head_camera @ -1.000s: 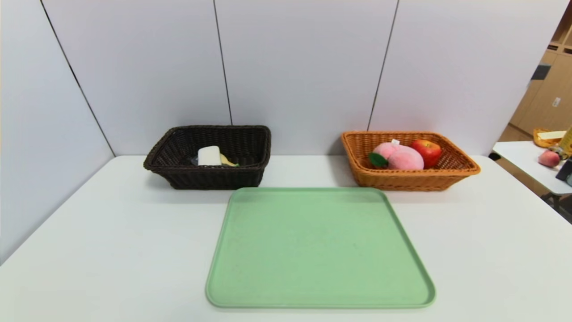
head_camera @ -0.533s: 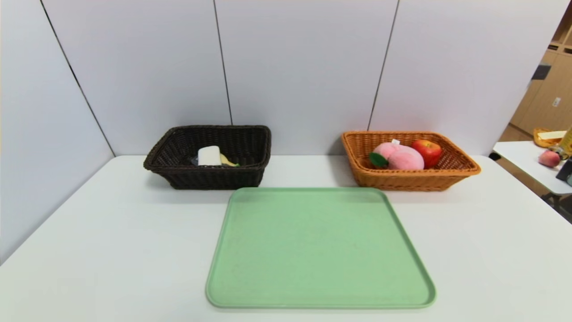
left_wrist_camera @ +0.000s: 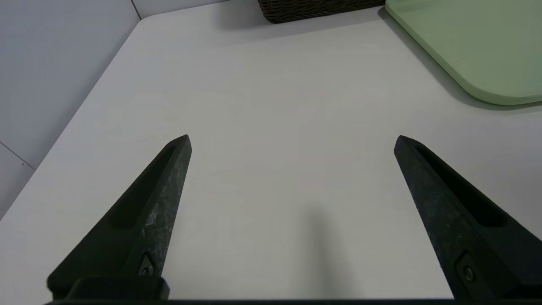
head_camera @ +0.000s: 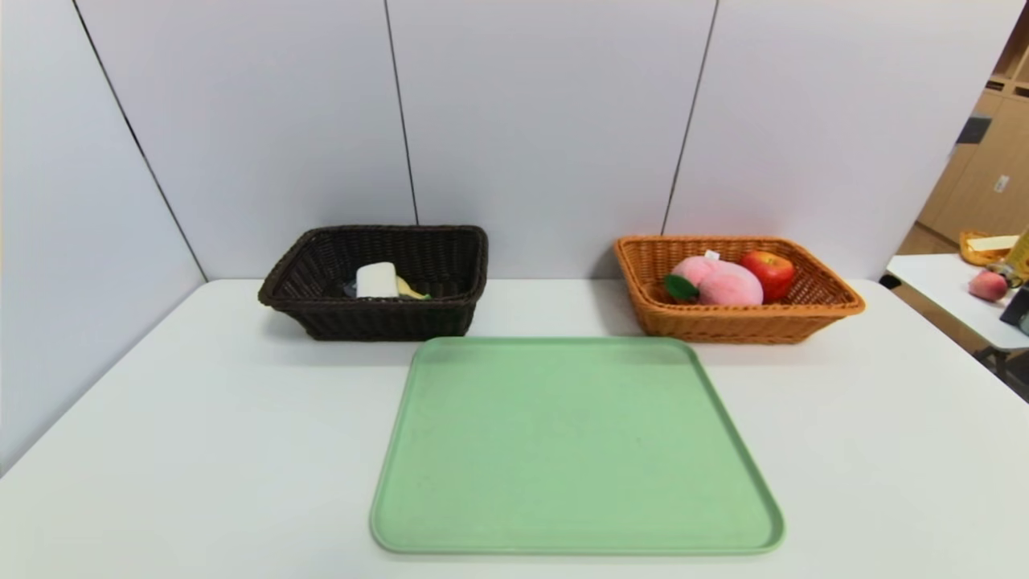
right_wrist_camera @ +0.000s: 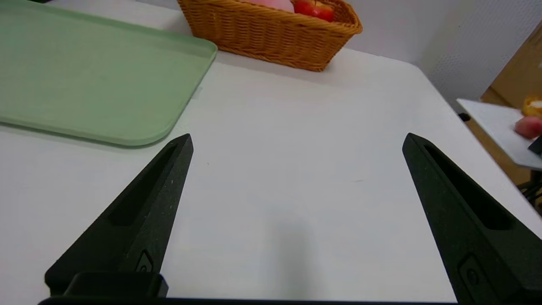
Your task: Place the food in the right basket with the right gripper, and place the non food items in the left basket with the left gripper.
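Left gripper (left_wrist_camera: 292,137) low over the table (left_wrist_camera: 271,127), jaws wide apart, right gripper (right_wrist_camera: 296,135) the same, holding nothing, no writing seen

Setting: indoor lab or office test station. Evidence: white table (head_camera: 161,450) enclosed by plain grey partition panels (head_camera: 547,121), wooden cabinets (head_camera: 985,169) behind, and 1 further white side table (head_camera: 949,297) at right.

Green tray (head_camera: 575,450) on white table (head_camera: 201,434)
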